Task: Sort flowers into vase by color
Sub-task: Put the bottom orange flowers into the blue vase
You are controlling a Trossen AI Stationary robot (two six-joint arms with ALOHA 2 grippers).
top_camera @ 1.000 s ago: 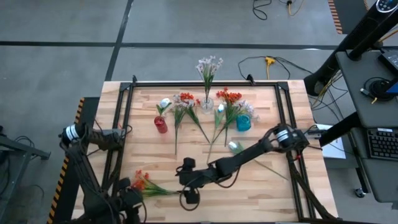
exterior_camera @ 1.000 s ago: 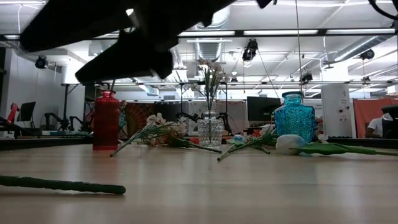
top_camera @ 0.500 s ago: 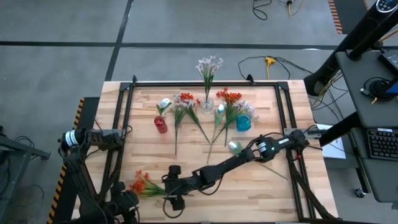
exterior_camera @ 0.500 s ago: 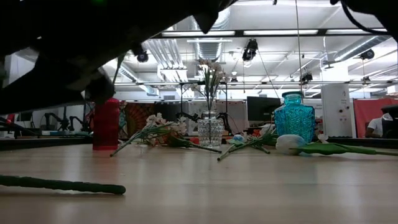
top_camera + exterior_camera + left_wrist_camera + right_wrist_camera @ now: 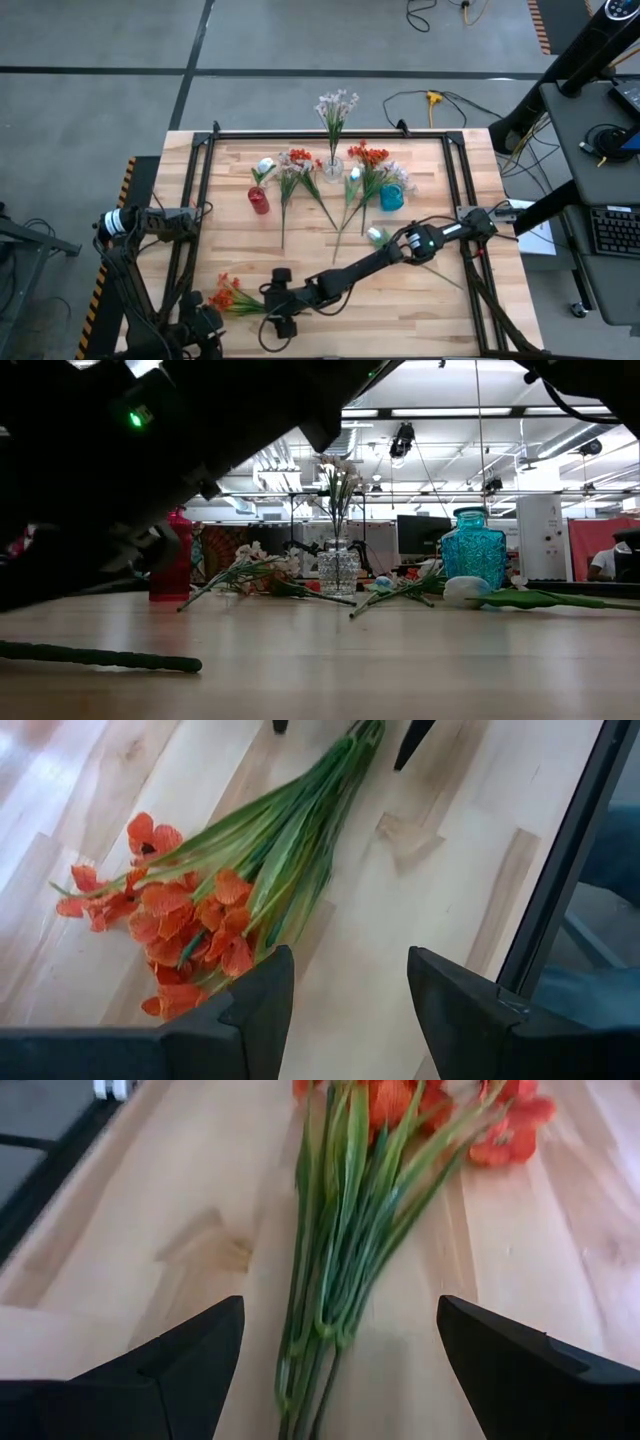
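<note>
High view: right gripper [image 5: 272,303] at table's 7 o'clock, fingers spread wide around stalks of orange flowers [image 5: 228,296], not closed. Left gripper [image 5: 205,322] beside blooms, fingers apart, holds nothing.

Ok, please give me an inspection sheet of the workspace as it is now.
Surface: wooden table, black frame around.
Job's things: orange flower bunch lying near front-left corner; loose flower stems lying mid-table; pale spray upright in clear vase; red vase and blue vase standing.
Clutter: nothing seen.
End effectors: right end effector open over the bunch's stalks; left end effector open beside the blooms.
Cables: yellow-plug cable on floor.
Surroundings: desk with keyboard.
</note>
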